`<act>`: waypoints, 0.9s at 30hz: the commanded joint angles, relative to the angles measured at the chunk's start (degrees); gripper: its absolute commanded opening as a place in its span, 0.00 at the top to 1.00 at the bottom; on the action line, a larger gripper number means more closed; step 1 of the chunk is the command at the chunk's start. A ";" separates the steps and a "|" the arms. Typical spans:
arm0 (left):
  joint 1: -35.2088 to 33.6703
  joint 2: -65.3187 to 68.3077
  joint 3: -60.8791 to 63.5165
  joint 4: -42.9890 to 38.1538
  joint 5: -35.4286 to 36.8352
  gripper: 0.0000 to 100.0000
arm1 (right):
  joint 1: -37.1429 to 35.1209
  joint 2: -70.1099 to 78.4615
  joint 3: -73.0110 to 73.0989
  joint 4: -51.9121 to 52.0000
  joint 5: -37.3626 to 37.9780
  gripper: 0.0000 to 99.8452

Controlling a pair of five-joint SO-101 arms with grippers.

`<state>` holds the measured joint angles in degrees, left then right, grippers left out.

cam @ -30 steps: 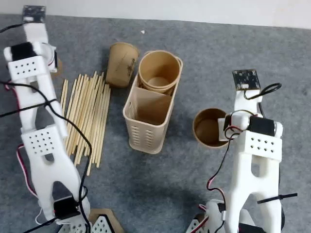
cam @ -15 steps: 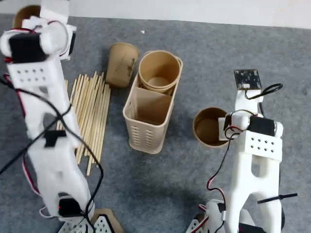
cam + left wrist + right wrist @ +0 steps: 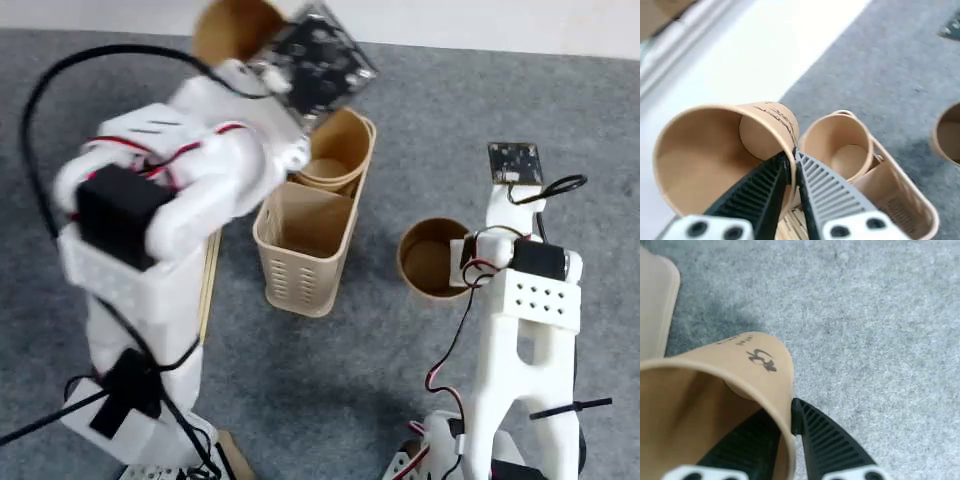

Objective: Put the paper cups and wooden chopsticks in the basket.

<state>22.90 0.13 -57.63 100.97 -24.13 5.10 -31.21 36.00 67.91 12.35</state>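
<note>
Left gripper (image 3: 792,162): clamping the rim of the raised cup (image 3: 710,150) and swinging it right from the far-left corner, now hanging beside the far end of the basket (image 3: 295,285).
Seated cup (image 3: 335,155): sitting in the basket's far compartment.
Right gripper (image 3: 790,415): pinching the rim of the right cup (image 3: 430,262), still resting right of the basket.
Chopsticks (image 3: 208,290): lying left of the basket, mostly under the arm.

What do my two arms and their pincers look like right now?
The left arm and right arm are white plastic with perforated panels, black motors and red, black and white wires. The left pincer and right pincer have black ribbed inner faces on white bases.
</note>
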 commanded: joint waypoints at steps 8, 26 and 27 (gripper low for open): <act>4.97 9.63 0.75 -1.23 1.32 1.00 | -0.57 -0.40 -2.24 -0.84 -2.20 0.99; 1.98 5.93 5.85 0.18 7.56 0.93 | -0.57 -0.40 -2.33 -0.84 0.62 0.99; 2.51 5.14 7.87 0.18 7.56 0.93 | -0.57 -0.40 -2.33 -0.84 0.62 0.99</act>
<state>24.04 8.84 -52.62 100.70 -17.36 5.19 -31.21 36.00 67.65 12.53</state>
